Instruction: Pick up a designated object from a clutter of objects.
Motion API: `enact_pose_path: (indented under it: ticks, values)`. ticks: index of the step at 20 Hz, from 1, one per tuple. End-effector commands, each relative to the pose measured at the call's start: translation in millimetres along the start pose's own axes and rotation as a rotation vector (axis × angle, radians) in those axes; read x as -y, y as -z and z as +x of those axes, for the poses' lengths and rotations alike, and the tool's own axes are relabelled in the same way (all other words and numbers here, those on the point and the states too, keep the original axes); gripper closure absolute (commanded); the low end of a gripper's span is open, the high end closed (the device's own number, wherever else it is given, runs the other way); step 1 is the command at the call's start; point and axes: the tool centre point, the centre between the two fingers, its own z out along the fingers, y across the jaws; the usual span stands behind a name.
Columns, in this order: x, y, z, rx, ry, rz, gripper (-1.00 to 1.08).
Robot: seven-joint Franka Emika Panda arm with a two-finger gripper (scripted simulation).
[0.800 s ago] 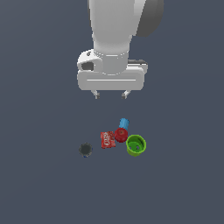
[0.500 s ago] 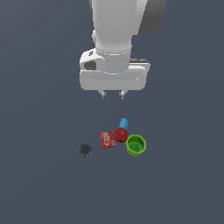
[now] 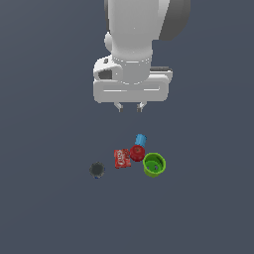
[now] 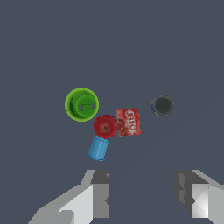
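While the gripper is hanging high above the dark floor with its fingers spread wide and holding nothing, the green cup is sitting upright, mouth up, below it. Taking the red ball as the dial's centre in the exterior view, the cup is touching it at four o'clock, the blue cylinder is leaning in at twelve, the red packet is lying at eight, and the dark grey piece is sitting well apart, farther out at eight.
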Motion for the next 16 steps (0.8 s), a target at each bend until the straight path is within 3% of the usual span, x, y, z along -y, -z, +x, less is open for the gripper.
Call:
enact_pose_path:
  ticks: [1, 16]
  values:
    - [1, -2, 2, -0.001, 0.015, 0.002, -0.20]
    - [17, -45, 31, -0.023, 0.271, 0.036, -0.20]
